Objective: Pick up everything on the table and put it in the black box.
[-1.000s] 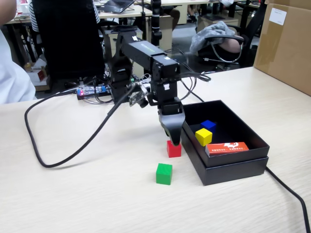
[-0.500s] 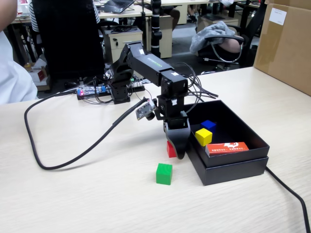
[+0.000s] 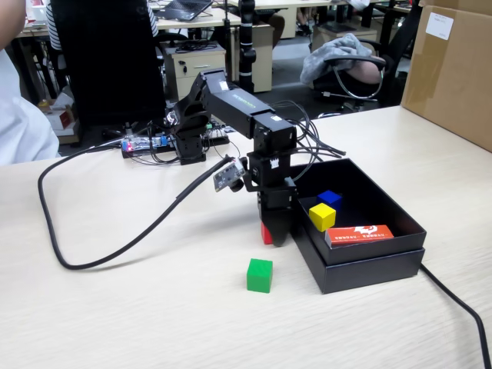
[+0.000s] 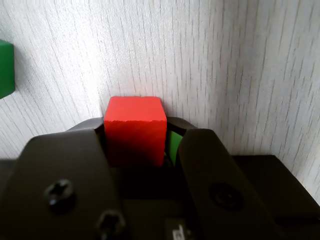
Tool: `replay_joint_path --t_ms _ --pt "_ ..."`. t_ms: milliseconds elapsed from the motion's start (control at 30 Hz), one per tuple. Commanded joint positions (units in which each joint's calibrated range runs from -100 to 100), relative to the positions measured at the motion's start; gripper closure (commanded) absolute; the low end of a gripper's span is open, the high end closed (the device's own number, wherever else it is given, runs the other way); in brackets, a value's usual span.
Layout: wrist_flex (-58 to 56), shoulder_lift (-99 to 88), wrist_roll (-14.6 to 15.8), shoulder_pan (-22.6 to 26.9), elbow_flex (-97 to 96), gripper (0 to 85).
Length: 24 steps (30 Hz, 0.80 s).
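A: What does the fixed view show?

B: The gripper (image 3: 276,240) points straight down at the table (image 3: 138,307), just left of the black box (image 3: 369,265) in the centre of the frame. Only a sliver of the red cube (image 3: 265,233) peeks out at the gripper's left edge. The green cube (image 3: 259,275) sits alone on the wood below it, toward the lower centre. Inside the box, the blue cube (image 3: 329,197) lies farther back and the yellow cube (image 3: 322,217) just in front of it; an orange-red card (image 3: 359,234) leans along the box's near wall. A thick black cable (image 3: 92,254) loops across the left half of the frame, and a brown carton (image 3: 450,69) stands at the upper right.

A: Anything different from 1 second ago?

B: Yes. Then the whole red cube was visible under the gripper tip. The arm has since leaned forward and the wrist has dropped, so the gripper now covers most of that cube. The other 3 cubes and the card have not moved.

A: And the wrist view?

B: The red cube (image 4: 135,131) fills the middle, resting on the table (image 4: 225,60) between the 2 black jaws, which stand apart around it. The left jaw seems to meet the cube's side; on the right a narrow gap shows something green. The green cube (image 4: 6,67) is cut off by the upper left edge.
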Motion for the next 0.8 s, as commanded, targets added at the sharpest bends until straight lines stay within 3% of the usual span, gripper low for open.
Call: replay_joint_path --t_ms 0,233,400,600,767 --pt "-0.90 -5.41 0.05 -0.49 2.48 84.6" --pt "-1.85 -33.75 -2.00 -0.73 -5.95 84.6" --pt "-1.85 -45.11 -2.88 2.49 -6.40 84.6" --pt "-1.85 -36.74 -2.74 9.04 2.84 84.6" --pt "-1.85 -19.75 -2.64 9.52 7.83 84.6"
